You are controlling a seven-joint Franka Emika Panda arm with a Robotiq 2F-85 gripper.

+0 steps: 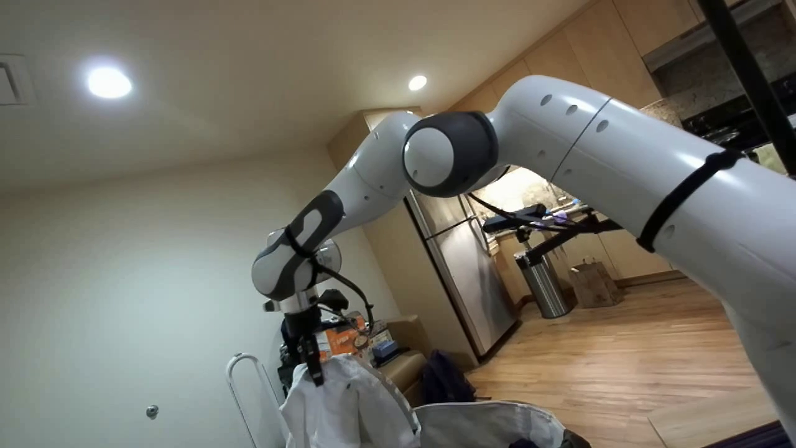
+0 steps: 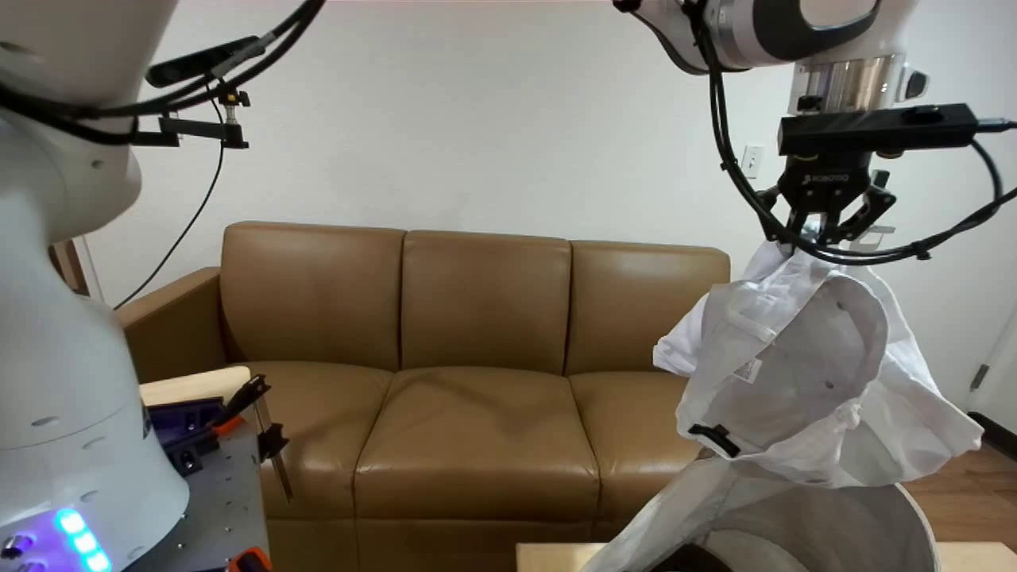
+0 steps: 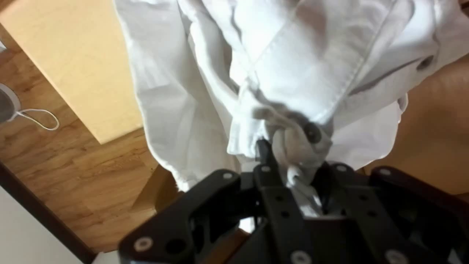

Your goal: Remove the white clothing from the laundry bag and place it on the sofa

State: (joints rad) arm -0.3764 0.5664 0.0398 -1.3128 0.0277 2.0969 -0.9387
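The white clothing (image 2: 914, 413) hangs bunched from my gripper (image 2: 809, 234), with its grey inner side and a small tag showing. It also hangs from the gripper (image 1: 314, 373) in the other exterior picture. In the wrist view the cloth (image 3: 172, 95) is pinched between the fingers (image 3: 289, 157) and fills the upper middle. The grey-white laundry bag (image 2: 834, 516) stands open below it, with dark items inside. The clothing's lower edge overlaps the bag's rim; I cannot tell whether they touch. The brown leather sofa (image 2: 477, 421) stands along the wall, left of the clothing in that view.
A light wood surface (image 2: 556, 556) lies under the bag. Clamps and tools (image 2: 191, 429) sit by the robot base. Beyond the gripper are an orange box (image 1: 342, 341) and a dark backpack (image 1: 444, 378). A white metal rail (image 1: 244, 358) stands by the wall.
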